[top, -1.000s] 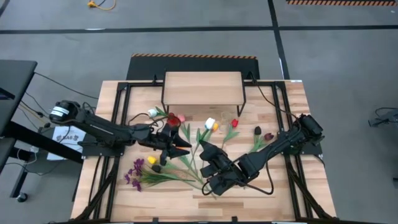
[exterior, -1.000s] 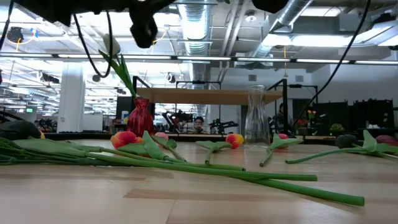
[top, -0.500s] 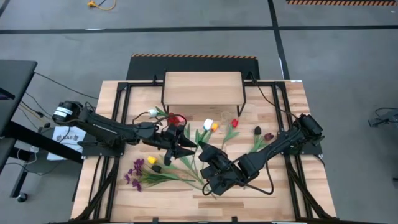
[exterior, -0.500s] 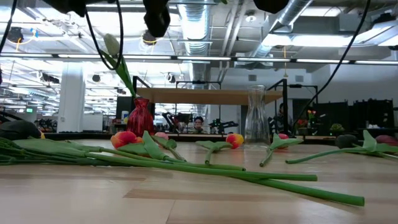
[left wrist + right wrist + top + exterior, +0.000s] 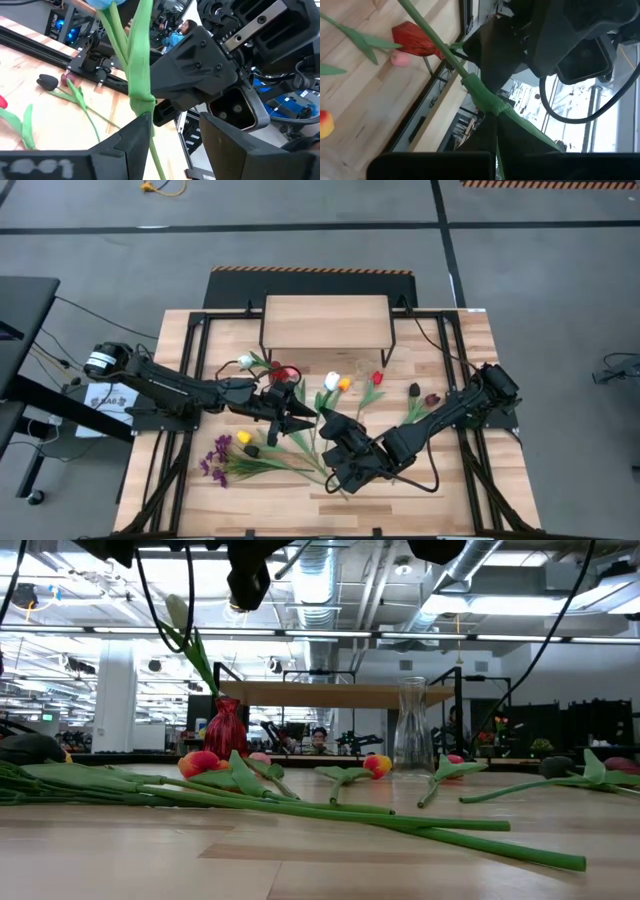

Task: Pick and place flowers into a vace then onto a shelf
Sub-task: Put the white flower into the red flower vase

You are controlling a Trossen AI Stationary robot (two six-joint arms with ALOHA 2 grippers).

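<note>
A light blue tulip (image 5: pixel 102 3) on a long green stem is up in the air between both grippers. My right gripper (image 5: pixel 496 125), near the table's middle (image 5: pixel 326 426), is shut on its stem. My left gripper (image 5: pixel 172 117) faces it from the left (image 5: pixel 293 417), open, its fingers on either side of the same stem. Other tulips (image 5: pixel 346 383) and purple sprigs (image 5: pixel 215 460) lie flat on the table. A clear glass vase (image 5: pixel 411 725) stands in front of the shelf (image 5: pixel 325 320). A red crinkled holder (image 5: pixel 283 372) has a white tulip (image 5: pixel 178 610) standing in it. My right gripper pinches the tulip's stem (image 5: pixel 492 111) between its two fingers, at the leaf joint (image 5: pixel 142 100). The flower is lifted clear of the table. My left gripper has the stem (image 5: pixel 152 150) in its gap, close to one finger (image 5: pixel 135 132); whether it touches I cannot tell.
Dark maroon tulips (image 5: pixel 415 390) and a red one (image 5: pixel 377 377) lie toward the table's right, a yellow one (image 5: pixel 244 438) toward the left. Black frame rails (image 5: pixel 185 380) run along both table sides. A person sits in the room behind (image 5: pixel 319 737).
My left gripper has moved a little toward the table's right, closer to my right gripper and the stem it holds.
</note>
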